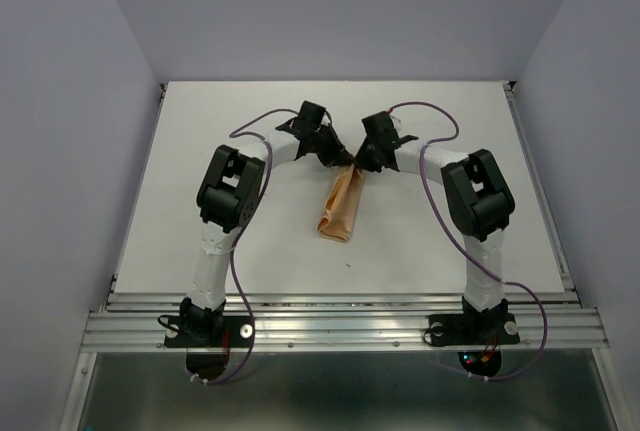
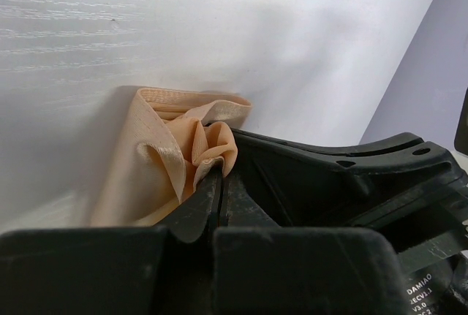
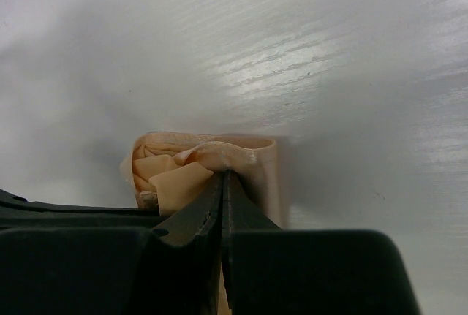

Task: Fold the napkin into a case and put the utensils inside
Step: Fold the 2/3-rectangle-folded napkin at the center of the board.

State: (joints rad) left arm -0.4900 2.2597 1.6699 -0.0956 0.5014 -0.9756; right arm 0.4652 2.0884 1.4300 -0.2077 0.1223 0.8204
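The peach-orange napkin (image 1: pixel 342 209) lies as a narrow bunched strip in the middle of the white table (image 1: pixel 200 151). My left gripper (image 1: pixel 343 158) and right gripper (image 1: pixel 360 164) meet at its upper end, both shut on the cloth. In the left wrist view the jaws (image 2: pixel 218 175) pinch a crumpled fold of the napkin (image 2: pixel 157 161). In the right wrist view the jaws (image 3: pixel 224 175) pinch the napkin's (image 3: pixel 212 156) hemmed edge. No utensils and no finished case show in any view.
Purple cables (image 1: pixel 425 111) loop over both arms. Grey walls (image 1: pixel 60 151) enclose the table on three sides. A metal rail (image 1: pixel 340 326) runs along the near edge by the arm bases.
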